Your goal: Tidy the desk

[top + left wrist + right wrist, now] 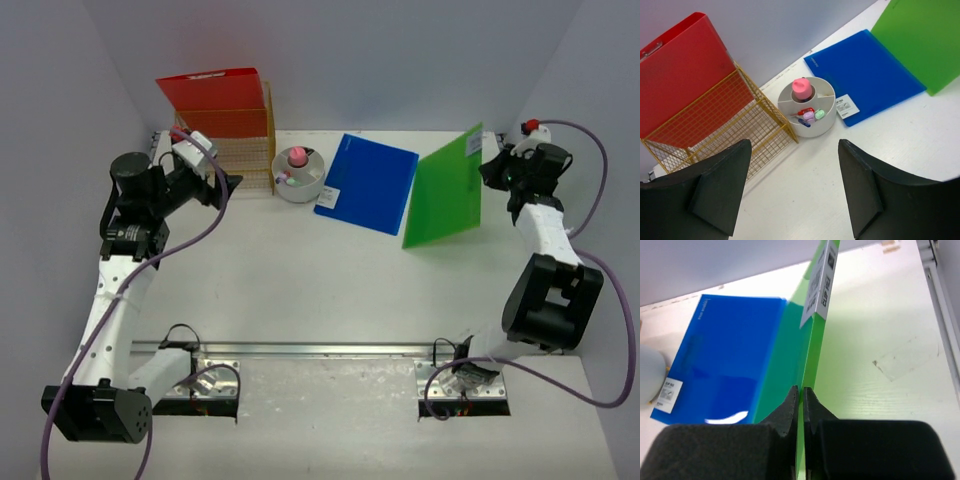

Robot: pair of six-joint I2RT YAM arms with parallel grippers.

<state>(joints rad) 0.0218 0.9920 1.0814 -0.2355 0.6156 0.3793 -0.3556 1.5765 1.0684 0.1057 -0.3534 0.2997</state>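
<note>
The white desk [300,285] holds a blue folder [368,182] lying flat at the back middle. My right gripper [492,165] is shut on the top edge of a green folder [445,190] and holds it tilted up on its lower edge, next to the blue one. In the right wrist view the fingers [801,389] pinch the green folder [807,347] with the blue folder [725,345] to the left. My left gripper [225,185] is open and empty above the desk, in front of the gold wire rack [245,155]; it also shows in the left wrist view [794,145].
A red folder [215,95] stands in the wire rack [715,125] at the back left. A white round organizer [298,175] with a pink item and small pens stands between the rack and the blue folder [865,70]. A metal rail [320,349] runs along the near edge. Pale walls enclose the desk.
</note>
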